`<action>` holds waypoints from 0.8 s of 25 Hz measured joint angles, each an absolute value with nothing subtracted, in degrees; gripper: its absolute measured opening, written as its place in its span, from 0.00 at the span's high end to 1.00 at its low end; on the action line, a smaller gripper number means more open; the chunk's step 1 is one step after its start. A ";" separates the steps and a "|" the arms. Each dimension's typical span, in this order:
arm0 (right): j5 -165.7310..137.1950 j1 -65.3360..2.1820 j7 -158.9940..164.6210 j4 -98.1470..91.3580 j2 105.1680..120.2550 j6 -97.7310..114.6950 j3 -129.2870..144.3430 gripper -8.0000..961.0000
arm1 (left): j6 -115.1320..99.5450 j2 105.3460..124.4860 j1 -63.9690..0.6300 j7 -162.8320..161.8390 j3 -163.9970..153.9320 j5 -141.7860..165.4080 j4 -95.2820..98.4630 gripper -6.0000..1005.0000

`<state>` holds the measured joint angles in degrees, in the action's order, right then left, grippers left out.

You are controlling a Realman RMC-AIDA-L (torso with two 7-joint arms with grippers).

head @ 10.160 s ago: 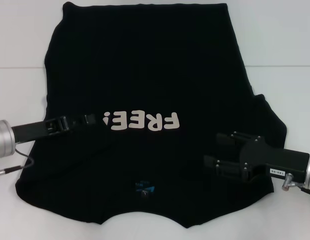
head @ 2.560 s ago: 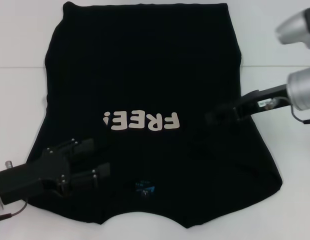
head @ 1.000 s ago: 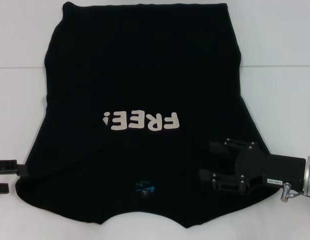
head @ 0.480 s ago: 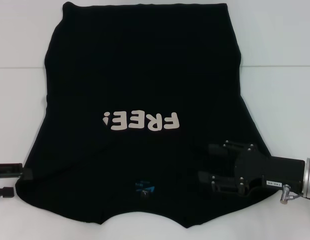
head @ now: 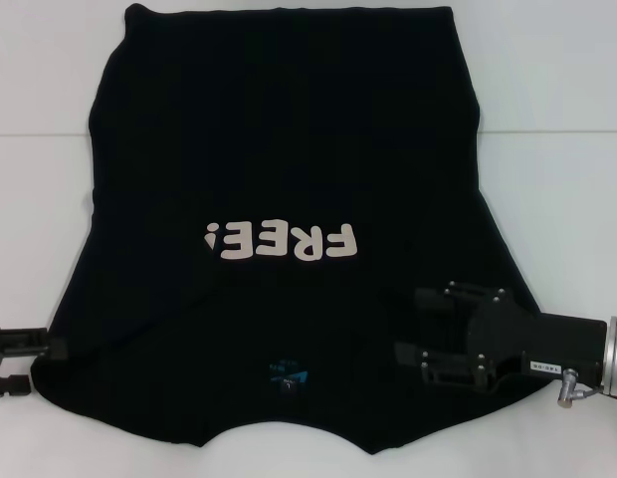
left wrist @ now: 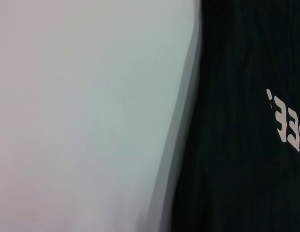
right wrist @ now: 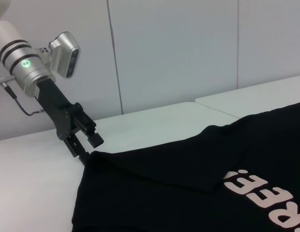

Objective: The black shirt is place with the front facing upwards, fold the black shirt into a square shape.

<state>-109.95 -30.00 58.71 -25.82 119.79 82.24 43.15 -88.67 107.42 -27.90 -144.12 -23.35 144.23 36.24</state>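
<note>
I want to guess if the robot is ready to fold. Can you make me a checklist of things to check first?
1. Black shirt lies flat, front up, "FREE!" lettering showing: ok.
2. Both sleeves tucked in over the body: ok.
3. Left gripper at the shirt's left near corner, at the cloth edge: ok.
4. Left gripper pinching cloth: cannot tell.
5. Right gripper over the right near part of the shirt, fingers open: ok.
6. Right gripper holding cloth: not ok.

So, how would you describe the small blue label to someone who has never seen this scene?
Find the black shirt spread flat over the white table. Below its cream lettering, toward the robot and near the collar, sits the small blue label. It is the only blue mark on the cloth.
</note>
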 joint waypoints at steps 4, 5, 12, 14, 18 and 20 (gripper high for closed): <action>-109.95 -29.98 58.74 -25.76 119.79 82.20 43.15 0.17 | -88.21 107.42 -28.02 -144.09 -23.23 143.99 35.52 0.18; -109.95 -29.99 58.79 -25.75 119.79 82.19 43.15 0.17 | -88.17 107.43 -28.09 -144.09 -23.22 143.90 35.41 0.19; -109.95 -30.06 59.04 -25.75 119.79 82.17 43.15 0.17 | -87.25 107.57 -29.04 -144.02 -23.41 143.83 34.43 0.23; -109.95 -30.06 59.07 -25.63 119.79 82.17 43.15 0.17 | -87.08 107.59 -29.38 -143.71 -23.44 143.91 34.07 0.24; -109.94 -30.12 59.05 -25.12 119.79 82.16 43.15 0.17 | -87.44 107.82 -29.84 -142.67 -23.47 144.02 33.91 0.27; -109.92 -30.15 59.06 -25.12 119.79 82.13 43.16 0.17 | -88.08 107.81 -29.98 -141.67 -23.47 144.00 34.10 0.28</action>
